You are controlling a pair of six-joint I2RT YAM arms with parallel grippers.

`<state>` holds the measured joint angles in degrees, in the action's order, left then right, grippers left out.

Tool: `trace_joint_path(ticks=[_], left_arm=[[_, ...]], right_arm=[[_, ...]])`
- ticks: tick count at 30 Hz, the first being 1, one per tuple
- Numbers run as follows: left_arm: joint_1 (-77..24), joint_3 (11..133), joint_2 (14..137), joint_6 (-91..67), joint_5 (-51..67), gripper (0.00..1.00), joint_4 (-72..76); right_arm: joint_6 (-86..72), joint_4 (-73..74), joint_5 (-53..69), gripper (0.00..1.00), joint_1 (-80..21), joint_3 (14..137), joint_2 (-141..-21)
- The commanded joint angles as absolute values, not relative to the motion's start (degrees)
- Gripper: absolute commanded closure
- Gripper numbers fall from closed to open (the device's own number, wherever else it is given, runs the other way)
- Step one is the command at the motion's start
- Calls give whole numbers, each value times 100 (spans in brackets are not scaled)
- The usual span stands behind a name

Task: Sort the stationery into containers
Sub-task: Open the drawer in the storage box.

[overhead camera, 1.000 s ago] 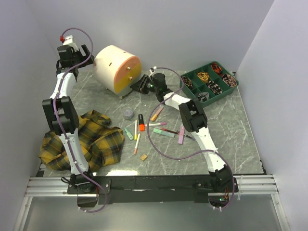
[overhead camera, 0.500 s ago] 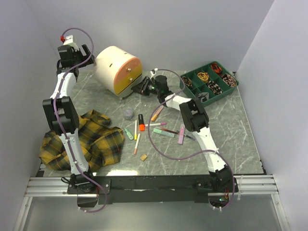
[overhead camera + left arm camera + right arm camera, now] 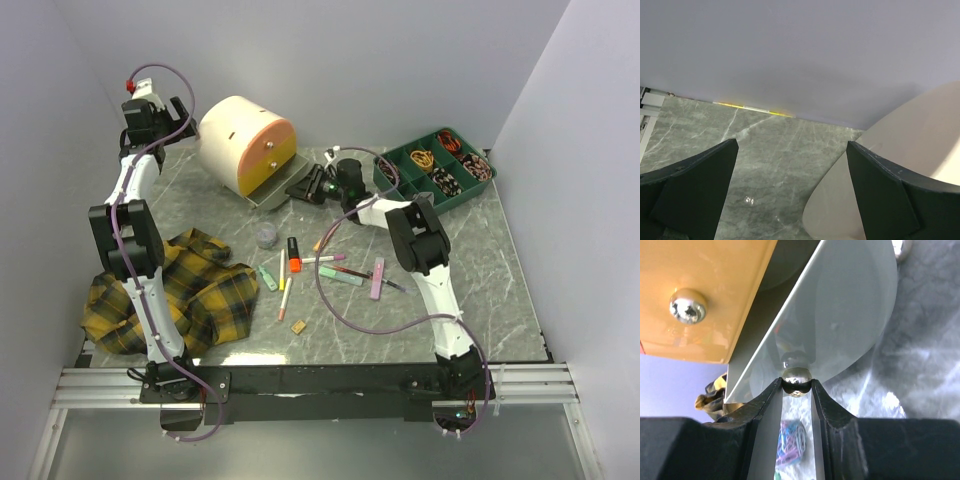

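Grey marble surface (image 3: 480, 270): stationery (image 3: 294, 264) loose at centre, none sorted. Cream chest (image 3: 235, 135) upper left, lower drawer (image 3: 268, 196) part-drawn, knob (image 3: 796, 375) pinched in right hand (image 3: 300, 188); left hand (image 3: 791, 150) wide, empty.

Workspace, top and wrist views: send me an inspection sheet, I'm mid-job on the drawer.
Surface: grey marbled table, no damage seen.
Job's things: cream chest at the back, one drawer partly pulled out. Pens, an orange highlighter, a tan block and a clear pot lie loose mid-table.
Clutter: plaid cloth front left; green organiser tray back right, compartments filled.
Grippers: left gripper open, empty, beside the chest; right gripper shut on the drawer knob.
Cables: right arm's purple cable loops across the table near the pens.
Surroundings: plain walls; nothing else seen.
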<state>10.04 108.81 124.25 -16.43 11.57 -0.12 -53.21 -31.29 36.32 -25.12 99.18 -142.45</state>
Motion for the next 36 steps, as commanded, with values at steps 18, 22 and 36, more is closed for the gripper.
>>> trace_joint_path(ticks=[18, 22, 36], left_arm=[[1081, 10802, 11804, -1345, 721, 1, 193], [1090, 10951, 11830, -1248, 606, 0, 158], [1099, 10837, 11628, -1204, 510, 1, 149]], right_arm=[[-4781, -3085, 3999, 77, -2083, 8816, -12859], [-4808, -3155, 3982, 76, -2057, 8596, -12771], [-4992, -3296, 3981, 58, -2048, 8139, -12656]])
